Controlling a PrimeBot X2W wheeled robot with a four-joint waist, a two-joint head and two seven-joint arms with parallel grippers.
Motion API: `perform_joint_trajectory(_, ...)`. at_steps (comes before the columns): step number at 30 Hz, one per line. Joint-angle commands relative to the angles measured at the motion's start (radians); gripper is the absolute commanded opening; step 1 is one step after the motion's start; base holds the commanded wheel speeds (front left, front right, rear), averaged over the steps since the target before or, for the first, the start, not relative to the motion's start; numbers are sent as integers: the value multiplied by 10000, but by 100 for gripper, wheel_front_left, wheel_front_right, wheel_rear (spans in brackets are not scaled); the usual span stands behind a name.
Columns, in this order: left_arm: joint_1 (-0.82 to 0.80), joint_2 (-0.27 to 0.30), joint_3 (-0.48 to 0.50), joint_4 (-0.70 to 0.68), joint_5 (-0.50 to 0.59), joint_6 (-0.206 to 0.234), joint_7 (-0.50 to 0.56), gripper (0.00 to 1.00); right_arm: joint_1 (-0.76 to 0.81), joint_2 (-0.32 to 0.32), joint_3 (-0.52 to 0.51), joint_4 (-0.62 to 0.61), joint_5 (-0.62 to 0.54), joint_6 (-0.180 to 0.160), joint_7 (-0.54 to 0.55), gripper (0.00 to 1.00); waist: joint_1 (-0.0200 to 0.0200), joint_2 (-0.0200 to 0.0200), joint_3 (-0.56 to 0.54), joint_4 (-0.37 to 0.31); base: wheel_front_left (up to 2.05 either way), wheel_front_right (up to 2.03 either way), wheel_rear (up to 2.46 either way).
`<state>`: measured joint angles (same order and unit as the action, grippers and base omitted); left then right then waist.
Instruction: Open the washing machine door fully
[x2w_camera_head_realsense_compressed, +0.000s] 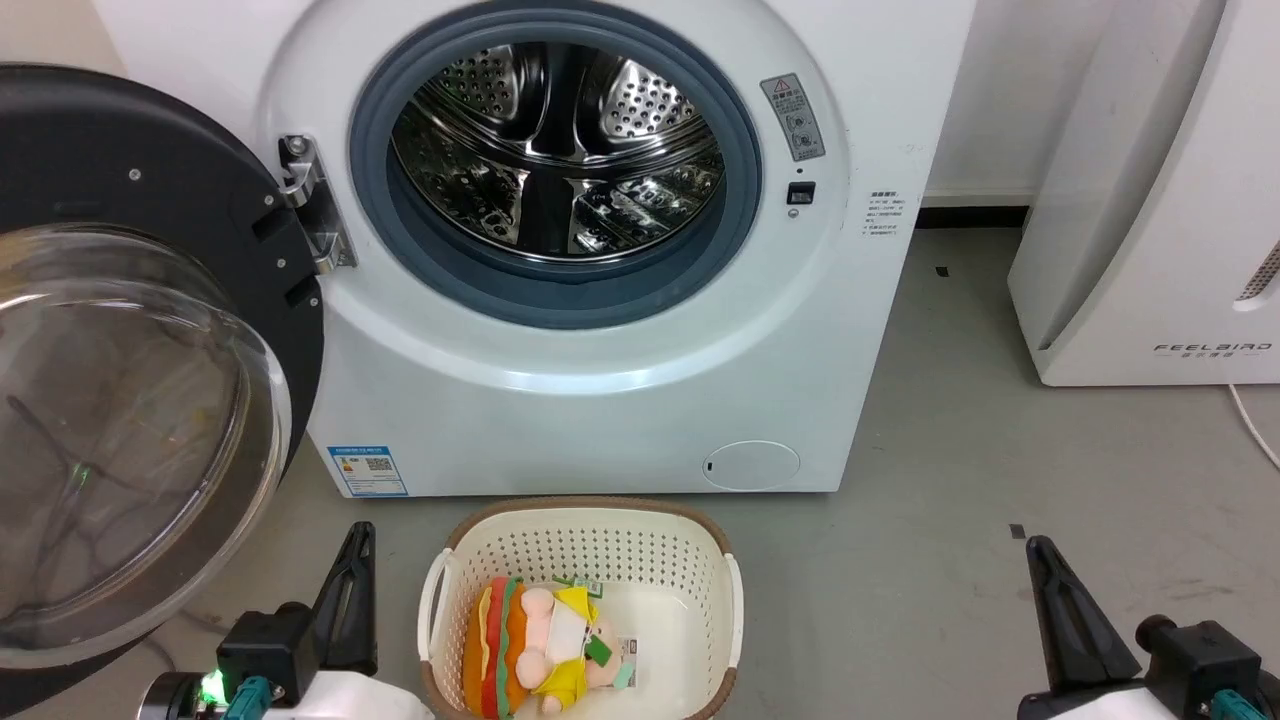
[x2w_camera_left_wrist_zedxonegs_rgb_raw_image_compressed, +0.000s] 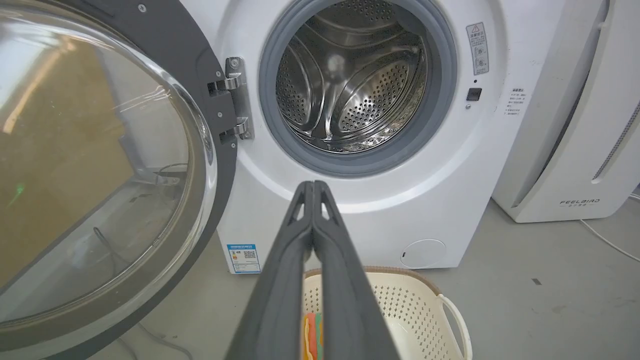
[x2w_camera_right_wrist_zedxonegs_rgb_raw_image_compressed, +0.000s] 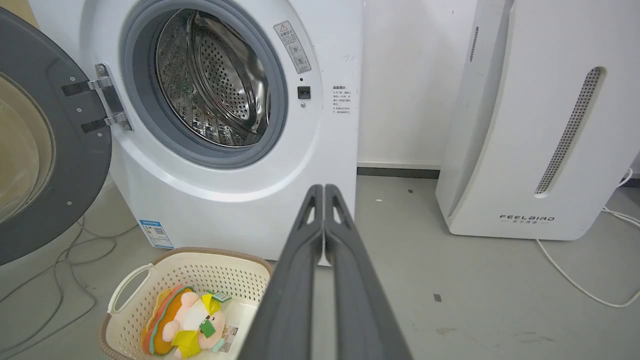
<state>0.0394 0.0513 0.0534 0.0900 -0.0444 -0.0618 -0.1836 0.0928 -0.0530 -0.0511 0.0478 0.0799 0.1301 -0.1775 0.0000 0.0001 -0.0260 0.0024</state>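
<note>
Washing machine door (x2w_camera_head_realsense_compressed: 120, 150) hangs swung wide at the left of the washing machine (x2w_camera_head_realsense_compressed: 600, 400), drum mouth uncovered. Left hand (x2w_camera_left_wrist_zedxonegs_rgb_raw_image_compressed: 313, 186) and right hand (x2w_camera_right_wrist_zedxonegs_rgb_raw_image_compressed: 324, 189) clenched, empty, over open floor (x2w_camera_head_realsense_compressed: 950, 450) flanking the basket (x2w_camera_head_realsense_compressed: 585, 506).

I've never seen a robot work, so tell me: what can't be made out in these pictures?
Washing machine door: left side cut off by the head view's edge.
Blue label: print too small in every view.
Plush toy in the basket: mostly hidden behind the left fingers in the left wrist view.
</note>
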Motion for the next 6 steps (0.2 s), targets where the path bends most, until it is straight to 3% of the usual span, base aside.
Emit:
perform_joint_trajectory(1, -116, 2, -2, -75, 71, 60, 40, 0, -154, 9, 33, -78, -68, 2, 24, 0, 0, -1, 2, 0, 0, 0, 0)
perform_joint_trajectory(6, -132, 1, -33, -123, 93, 93, 145, 0, -200, 10, 61, -101, -110, 2, 127, 0, 0, -1, 17, -1, 0, 0, 0)
